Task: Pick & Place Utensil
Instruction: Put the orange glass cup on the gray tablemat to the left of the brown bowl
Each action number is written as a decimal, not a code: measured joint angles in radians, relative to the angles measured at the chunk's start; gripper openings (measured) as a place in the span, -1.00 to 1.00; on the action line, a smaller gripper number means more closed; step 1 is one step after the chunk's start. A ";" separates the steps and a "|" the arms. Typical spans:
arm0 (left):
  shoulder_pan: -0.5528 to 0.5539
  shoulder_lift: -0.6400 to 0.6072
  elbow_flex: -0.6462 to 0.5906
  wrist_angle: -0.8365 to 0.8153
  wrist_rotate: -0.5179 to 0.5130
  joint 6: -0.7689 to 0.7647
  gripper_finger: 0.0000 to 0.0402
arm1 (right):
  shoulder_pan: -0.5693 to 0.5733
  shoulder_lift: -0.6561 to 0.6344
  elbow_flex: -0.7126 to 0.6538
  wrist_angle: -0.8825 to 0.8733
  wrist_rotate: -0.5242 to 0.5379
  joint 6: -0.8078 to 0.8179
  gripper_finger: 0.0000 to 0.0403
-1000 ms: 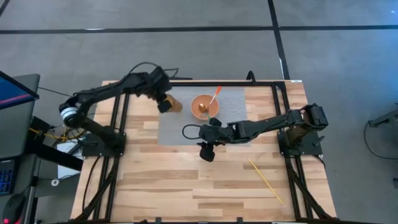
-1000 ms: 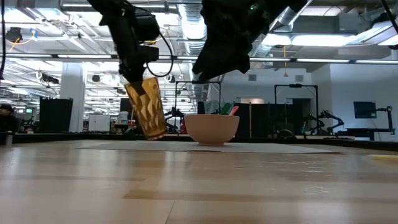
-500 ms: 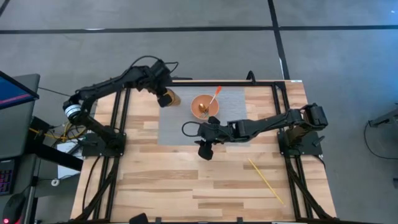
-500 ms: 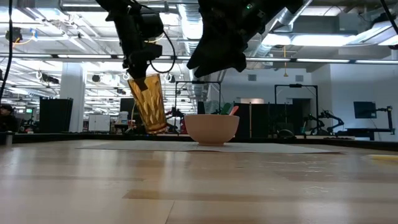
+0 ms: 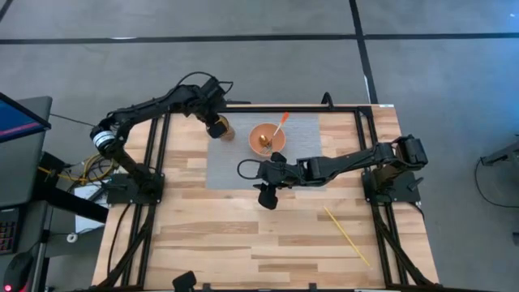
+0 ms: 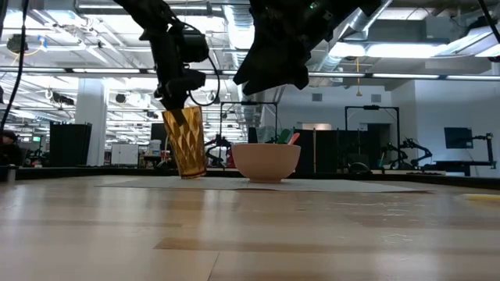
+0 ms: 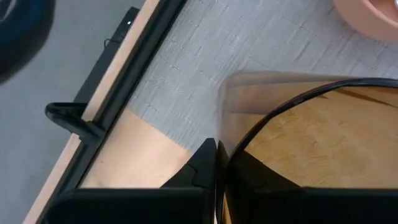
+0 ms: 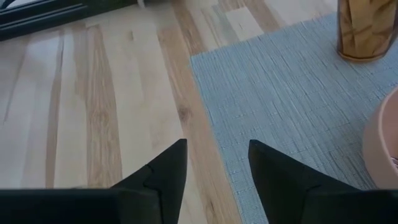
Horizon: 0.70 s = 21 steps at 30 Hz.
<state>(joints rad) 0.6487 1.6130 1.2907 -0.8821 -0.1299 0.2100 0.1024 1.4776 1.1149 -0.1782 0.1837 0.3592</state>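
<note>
Amber faceted cup (image 6: pixel 187 144) upright on grey mat (image 5: pixel 243 170)

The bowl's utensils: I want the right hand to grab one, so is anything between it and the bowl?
Nothing visible. The right hand hangs open just beside the bowl, with only grey mat between. The left hand holds the amber cup off to the side.

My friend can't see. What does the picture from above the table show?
The left gripper holds an amber cup on the grey mat, beside a pink bowl with utensils. The right gripper hovers, fingers open.
</note>
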 joint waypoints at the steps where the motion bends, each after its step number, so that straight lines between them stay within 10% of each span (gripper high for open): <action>1: 0.000 0.003 0.001 0.006 -0.003 0.000 -0.93 | 0.000 0.000 0.000 0.000 0.000 0.000 -0.18; 21: -0.007 -0.120 -0.004 0.098 -0.032 0.098 -0.37 | -0.001 0.000 0.000 0.000 0.000 0.000 -0.20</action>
<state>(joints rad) 0.6420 1.4930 1.2864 -0.7840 -0.1619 0.3082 0.1018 1.4776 1.1149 -0.1786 0.1837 0.3588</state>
